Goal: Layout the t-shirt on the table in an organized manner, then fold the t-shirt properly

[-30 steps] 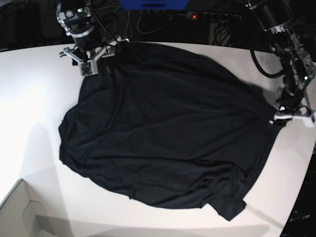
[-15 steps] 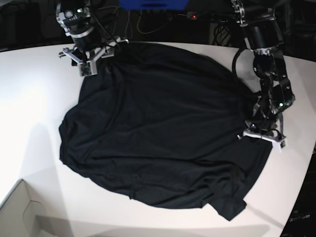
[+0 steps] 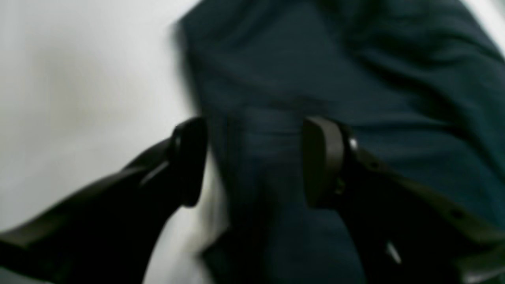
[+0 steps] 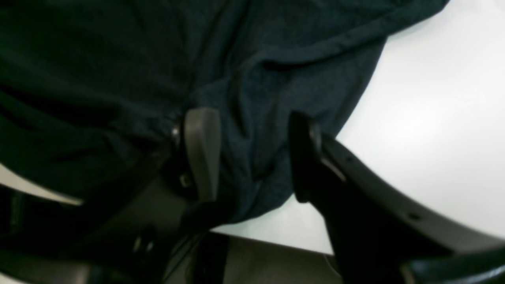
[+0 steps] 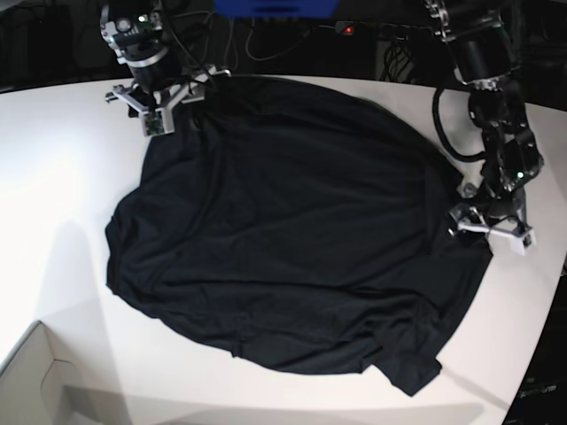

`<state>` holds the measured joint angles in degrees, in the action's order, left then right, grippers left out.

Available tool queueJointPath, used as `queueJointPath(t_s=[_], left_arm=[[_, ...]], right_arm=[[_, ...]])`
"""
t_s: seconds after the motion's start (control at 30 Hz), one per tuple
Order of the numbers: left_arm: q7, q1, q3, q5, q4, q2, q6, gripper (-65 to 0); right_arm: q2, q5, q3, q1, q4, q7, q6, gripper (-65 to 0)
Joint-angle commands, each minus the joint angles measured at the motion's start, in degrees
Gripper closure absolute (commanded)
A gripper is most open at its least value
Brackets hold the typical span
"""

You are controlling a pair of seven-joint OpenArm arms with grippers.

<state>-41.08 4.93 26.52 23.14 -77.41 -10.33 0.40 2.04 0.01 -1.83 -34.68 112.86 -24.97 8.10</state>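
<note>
The black t-shirt lies spread and lightly wrinkled over the white table, one sleeve sticking out at the front right. At the shirt's right edge my left gripper hovers low. In the left wrist view, which is blurred, this gripper is open, with the t-shirt under the gap and the table to the left. My right gripper rests at the shirt's far left corner. Seen from its own wrist, that gripper is open, straddling the t-shirt near its hem.
A pale cardboard box corner juts in at the front left. Behind the table run dark cables and a power strip with a red light. The table's curved edge passes close to the left gripper on the right.
The left gripper swung in from the table's right edge onto the shirt's edge, then opened its jaws and let the cloth go. The right arm has not moved.
</note>
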Motion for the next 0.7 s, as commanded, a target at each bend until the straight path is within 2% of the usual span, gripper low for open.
queueJointPath(t_s=[0.0, 0.37, 0.47, 0.67], left_arm=[[0.6, 1.4, -0.2, 0.9, -0.1, -0.2, -0.5, -36.6], [0.6, 2.9, -0.5, 0.9, 2.8, 0.3, -0.6, -36.3], [0.6, 2.9, -0.5, 0.9, 3.2, 0.3, -0.7, -30.1], [0.6, 2.9, -0.5, 0.9, 2.8, 0.3, -0.7, -11.3]], right_arm=[[0.0, 0.3, -0.1, -0.2, 0.9, 1.3, 0.2, -28.8], [0.0, 0.3, 0.0, -0.2, 0.9, 1.3, 0.2, -28.8], [0.0, 0.3, 0.1, -0.2, 0.9, 1.3, 0.2, -28.8], [0.0, 0.3, 0.0, -0.2, 0.9, 1.3, 0.2, -28.8]])
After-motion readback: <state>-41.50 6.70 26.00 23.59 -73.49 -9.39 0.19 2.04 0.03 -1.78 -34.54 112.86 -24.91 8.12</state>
